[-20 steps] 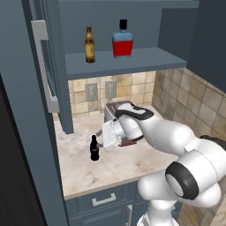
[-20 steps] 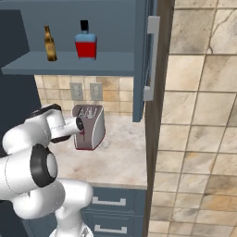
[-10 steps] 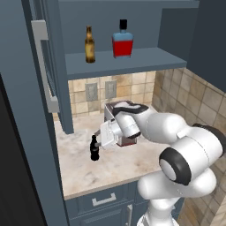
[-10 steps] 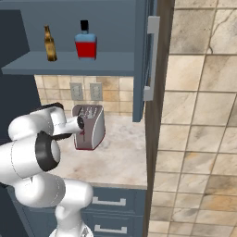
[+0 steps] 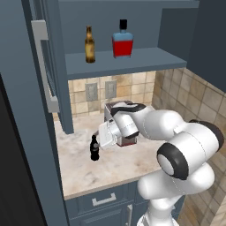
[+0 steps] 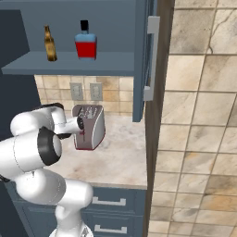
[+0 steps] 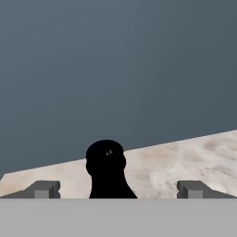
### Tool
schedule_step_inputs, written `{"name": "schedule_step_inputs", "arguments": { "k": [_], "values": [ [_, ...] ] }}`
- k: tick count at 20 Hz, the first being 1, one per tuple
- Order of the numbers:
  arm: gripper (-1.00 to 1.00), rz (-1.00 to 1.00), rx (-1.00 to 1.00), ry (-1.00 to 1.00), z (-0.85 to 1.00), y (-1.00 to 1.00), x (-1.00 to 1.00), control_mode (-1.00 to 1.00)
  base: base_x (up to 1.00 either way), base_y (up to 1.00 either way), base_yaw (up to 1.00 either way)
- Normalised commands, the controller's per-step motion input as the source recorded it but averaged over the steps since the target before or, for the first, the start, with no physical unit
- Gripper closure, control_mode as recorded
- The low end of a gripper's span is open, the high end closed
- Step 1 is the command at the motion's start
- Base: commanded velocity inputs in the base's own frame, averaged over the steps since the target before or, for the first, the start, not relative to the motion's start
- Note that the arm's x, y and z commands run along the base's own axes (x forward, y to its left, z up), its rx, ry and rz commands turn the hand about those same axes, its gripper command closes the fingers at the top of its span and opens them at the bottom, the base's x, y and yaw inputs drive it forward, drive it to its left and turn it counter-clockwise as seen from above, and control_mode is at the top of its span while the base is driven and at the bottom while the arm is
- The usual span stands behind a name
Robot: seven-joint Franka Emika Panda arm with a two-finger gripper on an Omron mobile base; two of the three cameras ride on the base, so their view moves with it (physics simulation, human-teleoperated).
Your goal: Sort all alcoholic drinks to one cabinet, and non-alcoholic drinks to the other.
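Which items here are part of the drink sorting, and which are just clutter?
Job items:
- slim amber-brown beer bottle, on the open cabinet shelf
- squat square bottle of red liquid with black cap, same shelf
- small black cola bottle, on the counter, between the open gripper fingers

Just there:
- silver and red toaster
- two wall outlets

Kitchen: marble counter (image 5: 119, 165), tile backsplash (image 5: 132, 86), toaster (image 6: 90, 127), blue cabinets (image 6: 69, 32) w/ drawers (image 5: 103, 201).
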Motion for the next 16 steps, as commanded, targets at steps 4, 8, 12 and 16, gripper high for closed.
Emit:
{"name": "schedule_step_inputs", "arguments": {
  "k": [4, 8, 12, 16],
  "values": [
    [-1.00, 0.02, 0.00, -0.02, 0.00, 0.09, -0.05, -1.00, 0.00, 0.00, 0.00],
    [-1.00, 0.02, 0.00, 0.00, -0.01, 0.10, 0.00, -1.00, 0.00, 0.00, 0.00],
    [-1.00, 0.02, 0.00, 0.00, -0.04, 0.05, 0.00, -1.00, 0.00, 0.00, 0.00],
    [-1.00, 0.01, 0.00, 0.00, -0.10, 0.00, 0.00, -1.00, 0.00, 0.00, 0.00]
  ]
}}
